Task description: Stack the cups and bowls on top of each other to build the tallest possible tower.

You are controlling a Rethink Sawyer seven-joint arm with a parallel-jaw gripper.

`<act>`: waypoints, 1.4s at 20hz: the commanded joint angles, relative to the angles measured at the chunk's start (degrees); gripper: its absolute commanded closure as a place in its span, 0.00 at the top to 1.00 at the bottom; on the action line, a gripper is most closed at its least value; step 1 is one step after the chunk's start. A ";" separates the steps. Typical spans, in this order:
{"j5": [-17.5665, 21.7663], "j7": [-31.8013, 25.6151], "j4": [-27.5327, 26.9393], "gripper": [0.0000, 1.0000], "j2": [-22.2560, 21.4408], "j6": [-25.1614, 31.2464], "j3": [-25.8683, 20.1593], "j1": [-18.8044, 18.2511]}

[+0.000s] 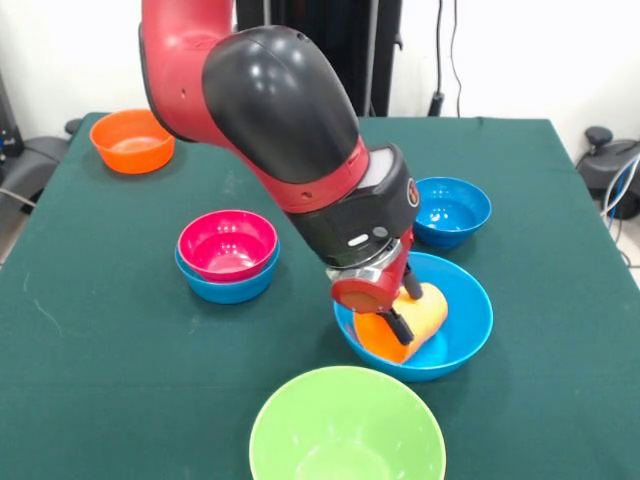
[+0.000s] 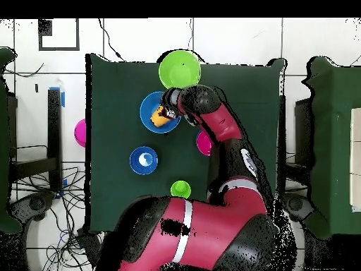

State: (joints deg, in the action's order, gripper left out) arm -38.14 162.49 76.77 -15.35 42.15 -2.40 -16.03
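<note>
Orange-yellow cup (image 1: 412, 320) gripped by gripper (image 1: 403, 312) in large blue bowl (image 1: 462, 335), one pink-red bowl (image 1: 227, 243)

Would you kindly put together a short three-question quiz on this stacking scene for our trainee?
1. True or false: the orange cup lies tilted inside the large blue bowl.
2. Which bowl sits nested in a small blue bowl? A) orange B) pink C) green
3. Fill in: the tool is closed on the ____.

Key: 1 true; 2 B, the pink bowl; 3 orange cup.
</note>
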 commanded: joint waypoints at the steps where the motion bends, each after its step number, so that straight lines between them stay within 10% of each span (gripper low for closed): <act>1: 3.64 -1.43 5.31 1.00 -1.05 -7.11 -1.66 -1.42; 28: 5.18 -5.68 6.49 1.00 1.21 -8.45 -6.96 -6.76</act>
State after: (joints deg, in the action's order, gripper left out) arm -36.48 162.49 79.15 -17.39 37.67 -1.81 -22.79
